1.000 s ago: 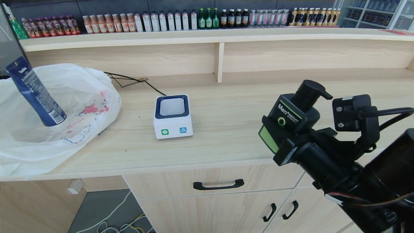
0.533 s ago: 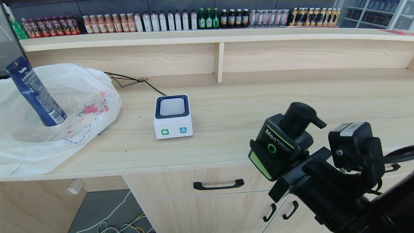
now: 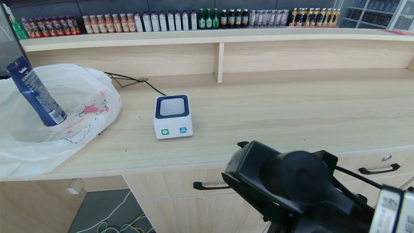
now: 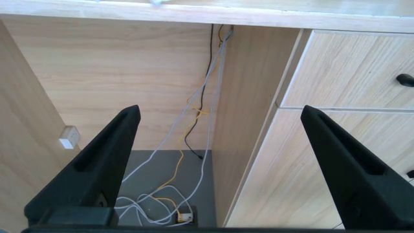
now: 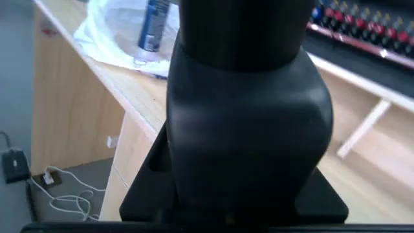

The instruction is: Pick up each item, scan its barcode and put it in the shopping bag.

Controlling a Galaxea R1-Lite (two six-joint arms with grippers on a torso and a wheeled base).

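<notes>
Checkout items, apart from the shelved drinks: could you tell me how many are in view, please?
2: a blue tube leaning inside the shopping bag, and a black pump bottle in the right gripper. The bag may hide others.

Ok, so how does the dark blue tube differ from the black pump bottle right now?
The dark blue tube leans inside the white plastic shopping bag on the wooden counter; the black pump bottle is held by the right gripper, in front of the counter. The tube is slim with a printed label; the bottle is blocky with a round pump head. The tube is bagged, the bottle not yet. Both are shop items.
</notes>
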